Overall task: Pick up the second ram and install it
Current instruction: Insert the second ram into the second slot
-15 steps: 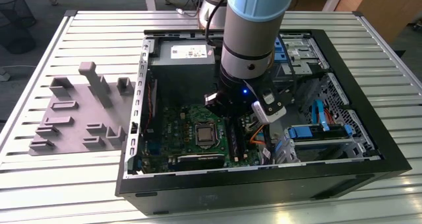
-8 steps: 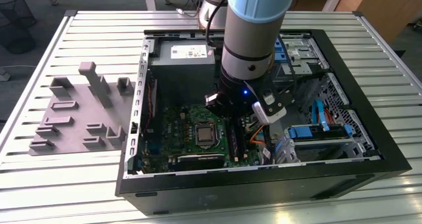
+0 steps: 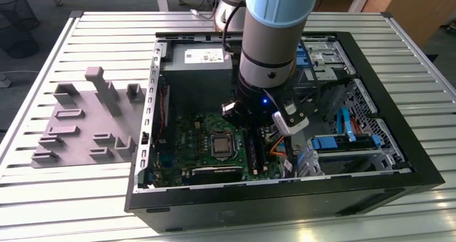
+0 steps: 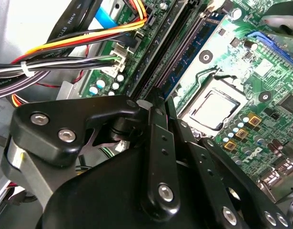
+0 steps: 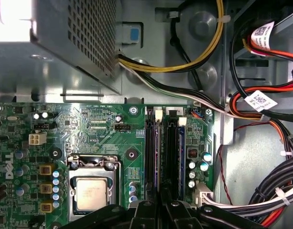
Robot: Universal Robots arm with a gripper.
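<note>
Tool (image 4: 158, 102) down inside the open case (image 3: 399, 184) on the bench (image 3: 107, 25), over the memory slots (image 5: 161, 157) beside the CPU (image 5: 91, 193). Fingers drawn narrow, apparently pinching the ram (image 4: 184, 62) on edge in a slot; grip itself hidden, so not certain. Long axis along the slots, parallel to the board. Judged light, stiff, fragile: hold by edges, not chips.

Ribbed, brushed-metal worktop (image 3: 85, 199); matt black plastic end effector (image 4: 158, 102); glossy green motherboard (image 5: 103, 129); perforated grey sheet-metal power supply (image 5: 75, 38).
</note>
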